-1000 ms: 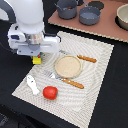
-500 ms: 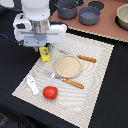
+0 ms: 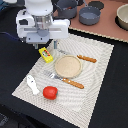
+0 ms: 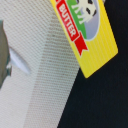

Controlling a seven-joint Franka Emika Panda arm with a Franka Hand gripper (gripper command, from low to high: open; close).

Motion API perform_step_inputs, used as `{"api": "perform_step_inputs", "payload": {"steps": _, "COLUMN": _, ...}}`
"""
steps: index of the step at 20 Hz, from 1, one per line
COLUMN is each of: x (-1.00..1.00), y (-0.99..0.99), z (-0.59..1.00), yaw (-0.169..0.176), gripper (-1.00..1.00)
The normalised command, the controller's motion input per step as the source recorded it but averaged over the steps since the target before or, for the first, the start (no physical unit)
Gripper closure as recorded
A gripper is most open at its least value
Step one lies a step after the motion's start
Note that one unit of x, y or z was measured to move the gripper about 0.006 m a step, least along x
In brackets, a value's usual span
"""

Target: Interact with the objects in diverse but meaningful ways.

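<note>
The yellow packet (image 3: pixel 46 55) with red marks lies flat at the edge of the pale mat (image 3: pixel 95 75), towards the exterior view's left. My gripper (image 3: pixel 43 46) hangs just above it; its fingers show below the white hand, part open. The wrist view shows the packet (image 4: pixel 90 35) close up, half on the mat (image 4: pixel 45 85) and half over the black table. The red tomato (image 3: pixel 49 92) and the white fish-like piece (image 3: pixel 33 85) lie at the mat's near corner. Two grey pots (image 3: pixel 66 7) (image 3: pixel 90 15) stand at the back. No sausage shows.
A round tan plate (image 3: pixel 67 66) sits mid-mat between an orange-handled fork (image 3: pixel 67 81) and knife (image 3: pixel 84 58). A pale bowl (image 3: pixel 122 17) stands at the back on the exterior view's right. A metal tip (image 4: pixel 15 62) shows in the wrist view.
The arm has moved towards the back and the exterior view's right, from over the mat's left edge. The yellow packet still shows below the hand.
</note>
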Motion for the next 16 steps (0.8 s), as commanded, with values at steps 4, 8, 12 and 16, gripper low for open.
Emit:
{"api": "perform_step_inputs", "payload": {"steps": 4, "x": 0.23, "y": -0.62, "z": 0.48, "yaw": -0.056, "gripper": -1.0}}
{"api": "perform_step_inputs", "payload": {"steps": 8, "x": 0.34, "y": -0.59, "z": 0.2, "yaw": -0.077, "gripper": -1.0}}
{"api": "perform_step_inputs", "payload": {"steps": 12, "x": 0.39, "y": -0.61, "z": 0.08, "yaw": -0.079, "gripper": -1.0}}
{"api": "perform_step_inputs", "payload": {"steps": 16, "x": 0.39, "y": -0.61, "z": 0.01, "yaw": -0.081, "gripper": -1.0}}
